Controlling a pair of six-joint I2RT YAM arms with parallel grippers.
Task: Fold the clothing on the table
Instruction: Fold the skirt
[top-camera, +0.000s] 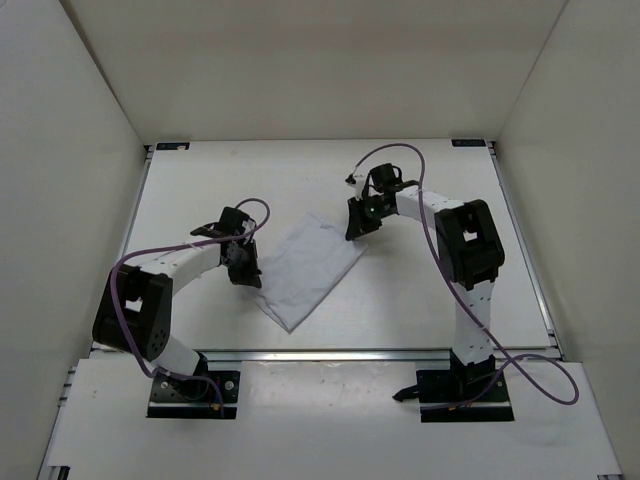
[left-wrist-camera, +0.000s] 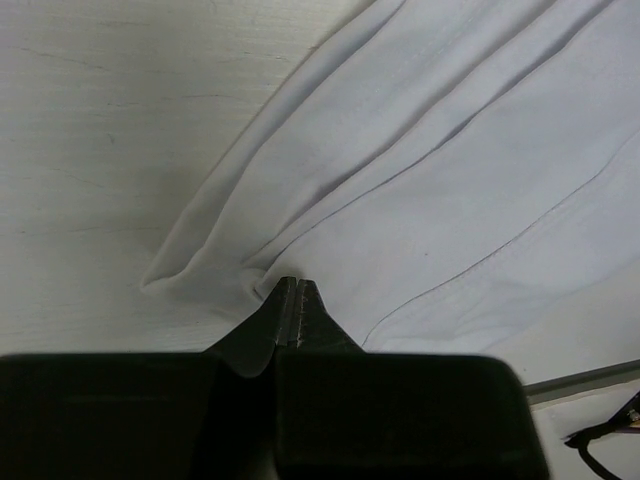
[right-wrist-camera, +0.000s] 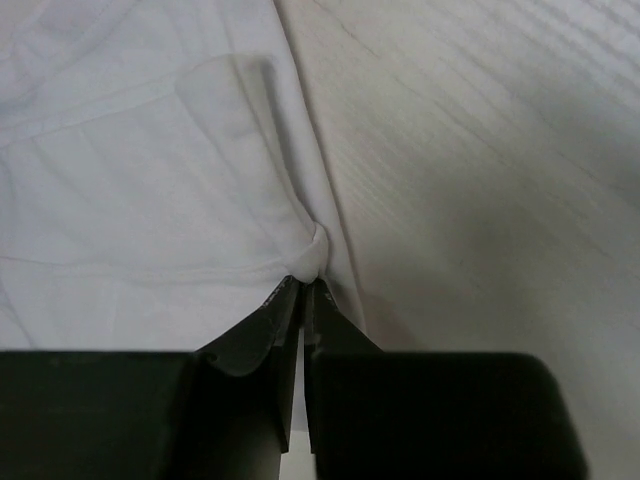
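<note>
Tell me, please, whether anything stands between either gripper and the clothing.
Nothing visible does. The left gripper and the right gripper are each shut on a pinch of the clothing, which lies on the table.

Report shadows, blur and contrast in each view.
Top external: even, soft light; the white cloth hardly contrasts with the table. Left wrist: left end effector dark, featureless; soft shadow on table beside cloth. Right wrist: right end effector equally dark; shadow on table at right.

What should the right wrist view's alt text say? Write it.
The right pincer is shut on a bunched edge of the white clothing, which fills the view's left; the table shows on the right.
</note>
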